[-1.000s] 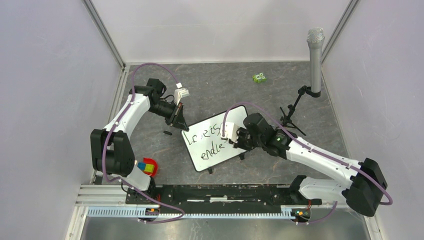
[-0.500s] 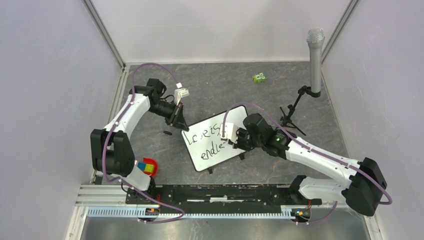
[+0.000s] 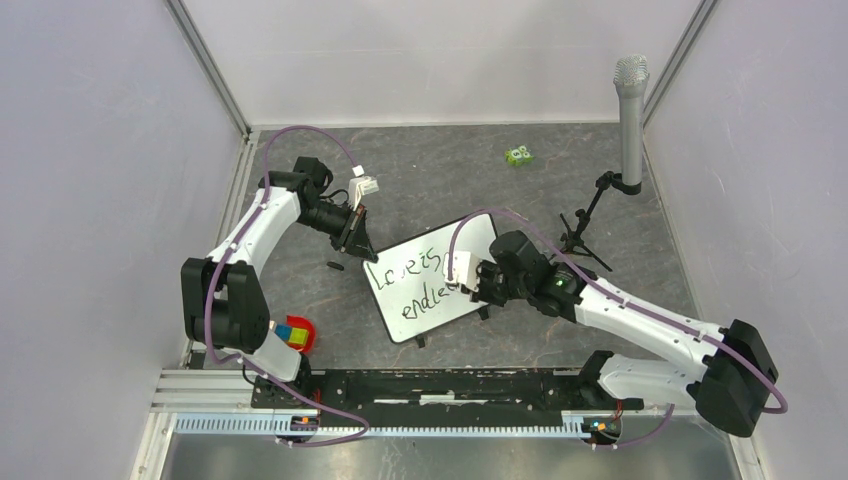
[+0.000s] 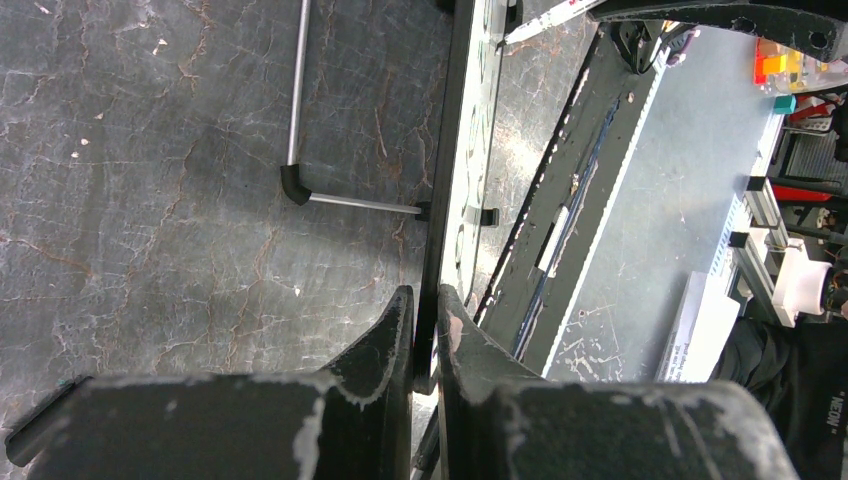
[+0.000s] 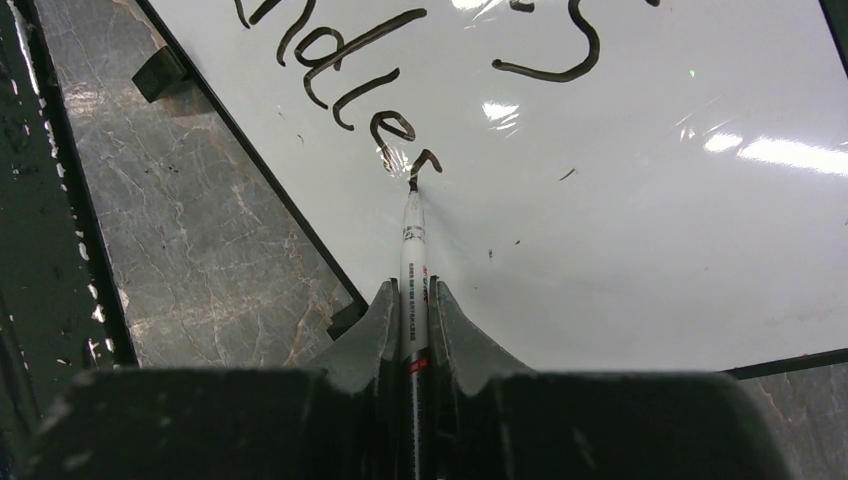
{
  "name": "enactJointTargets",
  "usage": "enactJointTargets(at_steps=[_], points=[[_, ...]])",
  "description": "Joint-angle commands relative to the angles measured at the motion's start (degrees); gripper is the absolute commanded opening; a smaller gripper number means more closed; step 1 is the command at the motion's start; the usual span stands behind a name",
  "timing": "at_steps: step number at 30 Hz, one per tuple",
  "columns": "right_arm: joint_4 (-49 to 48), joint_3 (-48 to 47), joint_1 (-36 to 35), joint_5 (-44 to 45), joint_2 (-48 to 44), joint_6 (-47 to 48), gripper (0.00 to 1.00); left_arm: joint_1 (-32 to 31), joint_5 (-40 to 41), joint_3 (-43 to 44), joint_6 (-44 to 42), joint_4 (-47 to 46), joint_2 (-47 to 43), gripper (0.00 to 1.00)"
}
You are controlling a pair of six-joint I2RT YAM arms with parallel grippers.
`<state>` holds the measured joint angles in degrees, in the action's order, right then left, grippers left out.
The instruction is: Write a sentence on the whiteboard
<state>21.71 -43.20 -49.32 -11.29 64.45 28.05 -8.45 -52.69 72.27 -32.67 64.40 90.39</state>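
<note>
The whiteboard (image 3: 470, 232) stands tilted on the grey floor at the middle of the top view. The sentence (image 3: 405, 270) reads "Love is" on the upper line and "endle" plus a fresh stroke on the lower line (image 5: 340, 70). My left gripper (image 3: 358, 238) is shut on the board's upper left corner; the left wrist view shows the black frame edge (image 4: 455, 150) pinched between the jaws of the left gripper (image 4: 427, 310). My right gripper (image 3: 470, 283) (image 5: 413, 295) is shut on a white marker (image 5: 412, 240). The marker's tip touches the board just after the last letter.
A grey microphone (image 3: 630, 100) on a small black tripod stands at the back right. A small green object (image 3: 518, 156) lies at the back. A small black piece (image 3: 335, 266) lies left of the board. A red object with a coloured cube (image 3: 297, 334) sits by the left arm's base. The board's metal stand leg (image 4: 295, 110) shows behind it.
My right gripper has shifted slightly right and toward the near edge with the marker, and a new stroke stands after "endle". The left gripper and the board have not moved.
</note>
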Motion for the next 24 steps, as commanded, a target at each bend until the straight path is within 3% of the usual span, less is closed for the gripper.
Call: enactJointTargets(at_steps=[1,15,24], points=[[0.66,1.14,0.62,1.96,-1.07,0.96,0.00,-0.52,2.24,0.72,-1.78,0.02,0.75,0.02],[-1.70,-1.03,-0.60,-3.39,1.12,-2.04,0.00,-0.49,2.06,0.24,-1.81,0.02,0.64,0.02],[1.27,-3.75,0.79,-3.97,-2.95,-2.98,0.00,-0.52,1.71,0.82,-1.75,0.02,0.86,0.02]])
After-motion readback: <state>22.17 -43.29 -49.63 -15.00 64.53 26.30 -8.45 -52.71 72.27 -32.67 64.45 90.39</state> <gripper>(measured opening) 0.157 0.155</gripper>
